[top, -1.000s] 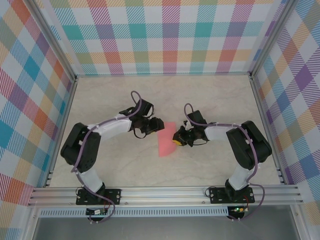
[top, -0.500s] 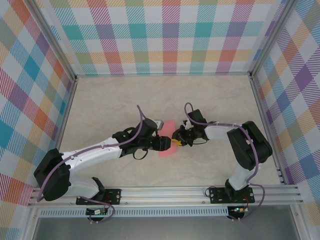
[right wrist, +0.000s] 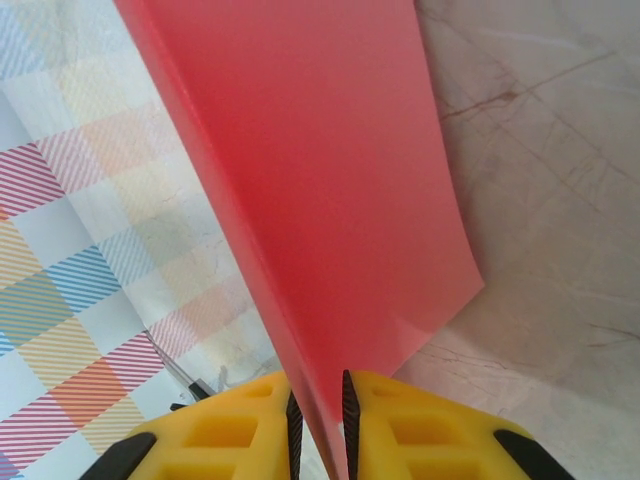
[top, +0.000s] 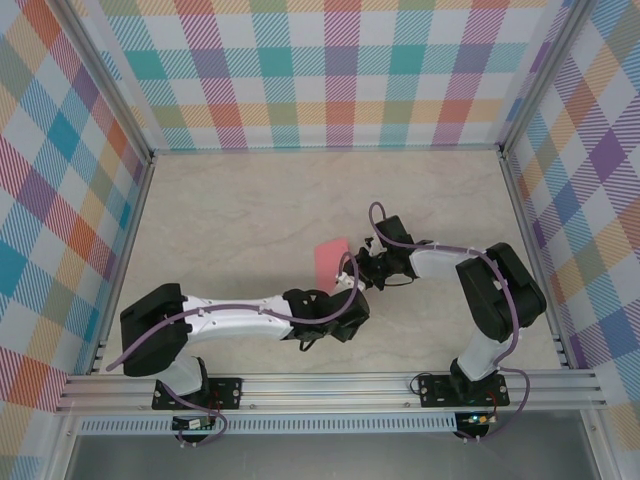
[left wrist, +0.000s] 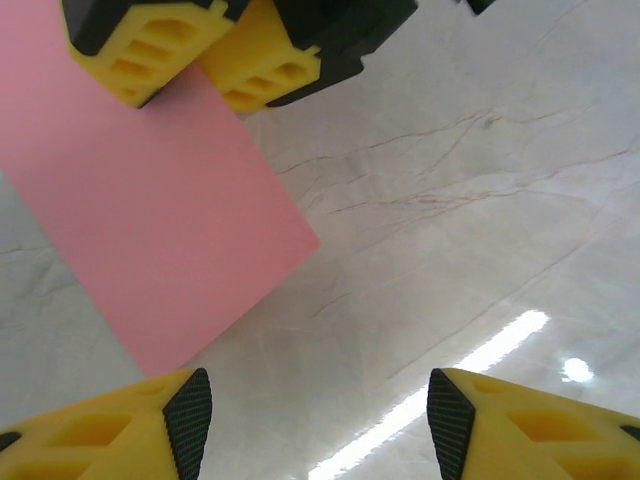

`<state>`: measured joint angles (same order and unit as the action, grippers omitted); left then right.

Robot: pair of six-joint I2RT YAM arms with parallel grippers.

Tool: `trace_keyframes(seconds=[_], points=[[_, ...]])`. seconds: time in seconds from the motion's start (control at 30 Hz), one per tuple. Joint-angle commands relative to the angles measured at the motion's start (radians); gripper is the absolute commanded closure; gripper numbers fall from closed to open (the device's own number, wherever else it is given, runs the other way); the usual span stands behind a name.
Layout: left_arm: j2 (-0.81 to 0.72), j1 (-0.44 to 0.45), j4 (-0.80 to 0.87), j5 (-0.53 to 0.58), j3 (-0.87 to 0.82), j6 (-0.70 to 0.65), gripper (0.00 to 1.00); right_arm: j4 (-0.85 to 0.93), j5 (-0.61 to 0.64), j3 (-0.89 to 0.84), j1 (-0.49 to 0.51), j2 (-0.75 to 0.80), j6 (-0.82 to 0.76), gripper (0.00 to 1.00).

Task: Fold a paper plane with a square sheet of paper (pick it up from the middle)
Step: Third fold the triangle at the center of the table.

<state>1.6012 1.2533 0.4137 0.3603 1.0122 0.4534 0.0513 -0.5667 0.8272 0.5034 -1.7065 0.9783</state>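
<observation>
Nearest the arm bases, the left gripper point(left wrist: 320, 428) reaches across the near middle of the marble-patterned table point(top: 230, 210), its yellow fingers spread wide with nothing between them, poised just near of the paper.

Just beyond it, the square sheet of paper point(top: 330, 260) sits at the table's centre. It is salmon pink and plain, and the right gripper point(right wrist: 318, 420) has it pinched by its right edge, fingers pressed together on it. Whether the sheet's far end touches the table, I cannot tell.

The folding looks barely begun: the sheet has no pointed nose, ridge or wings, so nearly every fold remains.

No box, tray or bowl stands anywhere on the table.
</observation>
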Motion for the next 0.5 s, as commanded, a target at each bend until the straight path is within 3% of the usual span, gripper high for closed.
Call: trace_keyframes(seconds=[0.0,0.33,0.47], points=[[0.021,0.011,0.045,0.141,0.043,-0.024,0.38,0.026,-0.028,0.027,-0.005,0.023,-0.018,0.79],[0.114,0.017,0.043,0.128,0.103,-0.076,0.38,0.044,-0.025,0.038,-0.006,0.015,-0.023,0.79],[0.143,0.018,0.069,0.169,0.121,-0.069,0.39,0.051,-0.021,0.038,-0.005,0.016,-0.026,0.79]])
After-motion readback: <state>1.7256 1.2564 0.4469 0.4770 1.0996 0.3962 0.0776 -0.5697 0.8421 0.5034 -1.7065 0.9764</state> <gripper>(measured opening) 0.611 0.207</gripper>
